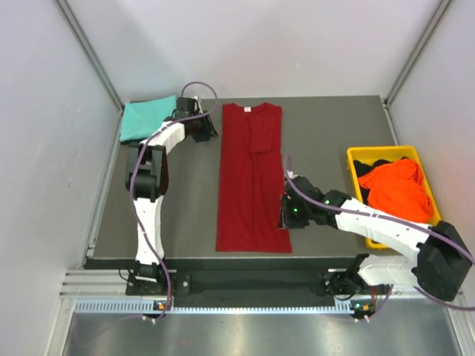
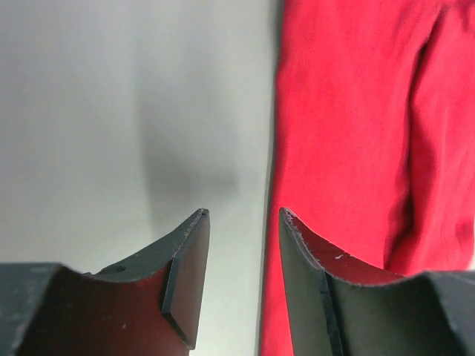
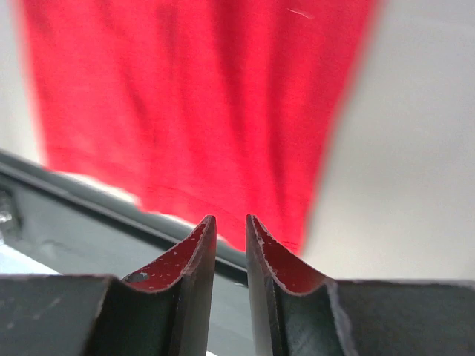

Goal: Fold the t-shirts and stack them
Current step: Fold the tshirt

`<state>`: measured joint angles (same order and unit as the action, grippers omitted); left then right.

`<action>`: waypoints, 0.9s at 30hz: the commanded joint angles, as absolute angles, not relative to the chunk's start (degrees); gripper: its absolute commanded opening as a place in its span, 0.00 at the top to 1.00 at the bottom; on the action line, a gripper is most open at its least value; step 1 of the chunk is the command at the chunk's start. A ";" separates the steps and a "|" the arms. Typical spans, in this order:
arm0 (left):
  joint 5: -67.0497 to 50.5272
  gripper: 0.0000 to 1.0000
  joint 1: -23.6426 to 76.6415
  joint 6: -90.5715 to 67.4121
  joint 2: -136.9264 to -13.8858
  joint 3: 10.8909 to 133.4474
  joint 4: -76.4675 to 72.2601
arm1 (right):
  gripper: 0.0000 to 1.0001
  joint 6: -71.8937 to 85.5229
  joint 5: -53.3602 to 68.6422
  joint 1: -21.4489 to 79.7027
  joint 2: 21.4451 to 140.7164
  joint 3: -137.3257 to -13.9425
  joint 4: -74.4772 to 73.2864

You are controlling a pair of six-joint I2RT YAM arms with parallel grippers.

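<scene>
A large dark red t-shirt (image 1: 251, 178) lies flat mid-table, folded into a long narrow strip with a sleeve turned in near the collar. My left gripper (image 1: 208, 130) hovers at its far left edge, open and empty; the left wrist view shows its jaws (image 2: 243, 213) over bare table beside the red cloth (image 2: 356, 111). My right gripper (image 1: 283, 215) is at the shirt's near right corner, jaws (image 3: 231, 217) narrowly apart with nothing between them, the red hem (image 3: 200, 96) just beyond. A folded teal t-shirt (image 1: 145, 117) lies at the back left. Orange (image 1: 397, 189) and black (image 1: 371, 165) t-shirts sit crumpled in the bin.
A yellow plastic bin (image 1: 380, 150) stands at the table's right edge. The grey table (image 1: 178, 208) is walled by white panels on three sides. The table's dark front edge (image 3: 74, 200) runs just below the red hem.
</scene>
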<state>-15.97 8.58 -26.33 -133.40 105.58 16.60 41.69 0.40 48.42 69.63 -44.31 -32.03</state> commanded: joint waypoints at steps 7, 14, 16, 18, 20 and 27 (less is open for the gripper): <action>-20.64 0.52 9.40 -26.36 -102.16 71.97 26.12 | 0.66 40.78 6.76 40.08 61.44 -34.37 -34.01; -22.67 0.51 14.75 -27.50 -81.42 49.15 27.86 | 0.65 43.15 11.33 39.38 58.80 -27.96 -30.42; -24.78 0.51 16.16 -31.36 -77.89 42.58 25.85 | 0.65 44.20 12.48 39.46 58.45 -26.90 -28.05; -23.83 0.51 19.23 -34.96 -73.40 39.39 23.74 | 0.65 45.08 14.06 39.46 57.92 -25.58 -26.37; -21.63 0.51 23.35 -37.25 -70.51 36.48 23.82 | 0.65 45.87 14.76 39.55 57.57 -24.70 -25.05; -19.87 0.53 29.35 -42.27 -67.77 31.12 22.06 | 0.64 46.23 15.03 39.73 57.30 -22.41 -23.47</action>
